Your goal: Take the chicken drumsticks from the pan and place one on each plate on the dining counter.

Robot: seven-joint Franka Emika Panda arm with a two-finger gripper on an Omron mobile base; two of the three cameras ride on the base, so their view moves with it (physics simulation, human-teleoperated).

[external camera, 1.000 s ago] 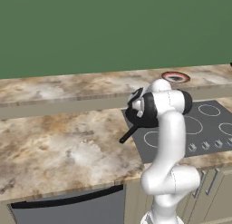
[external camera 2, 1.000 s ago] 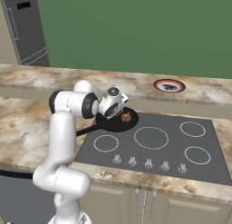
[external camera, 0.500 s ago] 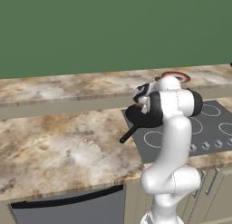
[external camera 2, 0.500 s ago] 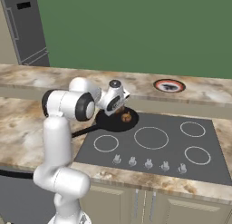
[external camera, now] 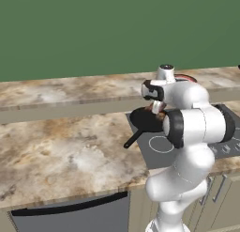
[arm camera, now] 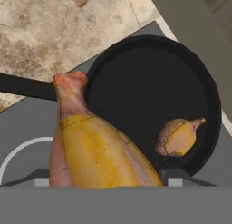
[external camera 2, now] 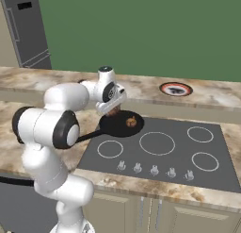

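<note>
My gripper [arm camera: 106, 180] is shut on one chicken drumstick [arm camera: 90, 146], a long golden-brown leg held just above the near-left rim of the black pan [arm camera: 149, 82]. The second drumstick [arm camera: 179, 136], small and lumpy, lies inside the pan on its right side. From the right base, the gripper [external camera 2: 112, 109] hangs over the pan [external camera 2: 120, 126] with the other drumstick [external camera 2: 131, 122] beside it. The reddish-pink rimmed plate [external camera 2: 175, 89] sits on the dining counter [external camera 2: 141, 88] behind the cooktop. The navy plate is out of view.
The pan rests on the back-left corner of the grey cooktop [external camera 2: 160, 152], its handle [external camera: 132, 139] pointing out over the marble worktop [external camera: 56, 151]. A dark fridge [external camera 2: 26, 29] stands at the far left. A green wall rises behind the dining counter.
The arm's elbow has swung round toward the near side, and the hand has drawn up a little over the pan with the drumstick held in it.
</note>
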